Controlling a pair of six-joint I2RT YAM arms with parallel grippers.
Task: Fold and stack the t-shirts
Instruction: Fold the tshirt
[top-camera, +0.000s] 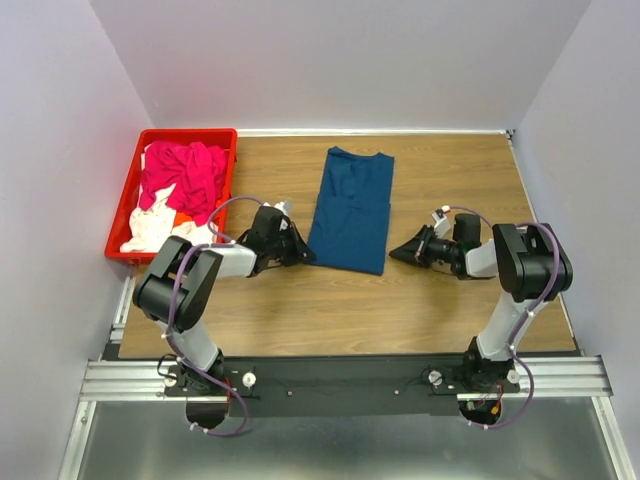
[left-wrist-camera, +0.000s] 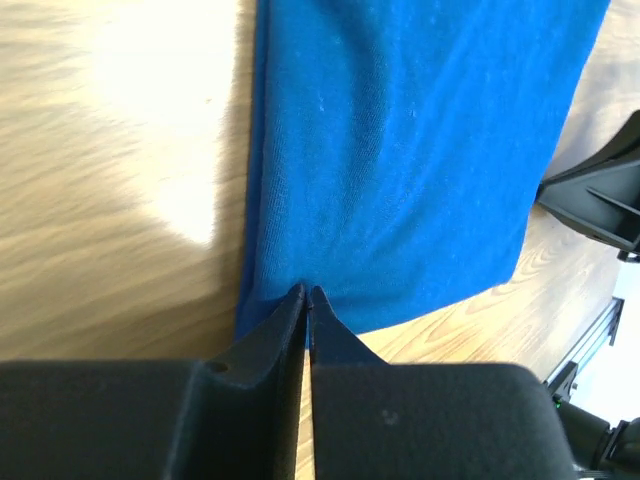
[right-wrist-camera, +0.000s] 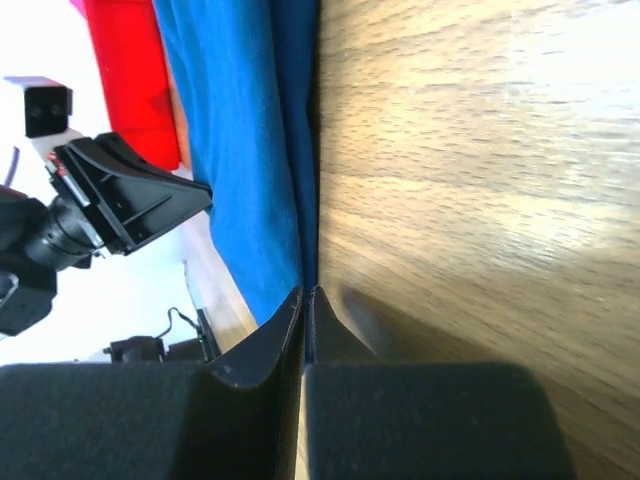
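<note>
A dark navy blue t-shirt (top-camera: 350, 210) lies folded into a long strip on the middle of the wooden table. My left gripper (top-camera: 308, 258) is at its near left corner. In the left wrist view that gripper (left-wrist-camera: 307, 290) is shut, pinching the hem of the blue cloth (left-wrist-camera: 400, 150). My right gripper (top-camera: 392, 255) is at the near right corner. In the right wrist view it (right-wrist-camera: 308, 292) is shut beside the shirt's edge (right-wrist-camera: 240, 150). Both grippers lie low against the table. Magenta-pink (top-camera: 185, 175), white (top-camera: 150, 230) and orange (top-camera: 180, 215) t-shirts lie heaped in the crate.
The red plastic crate (top-camera: 185, 133) stands at the table's far left, just behind my left arm. White walls close in the table at the back and on both sides. Bare wood (top-camera: 350, 310) lies between the shirt and the arms' bases.
</note>
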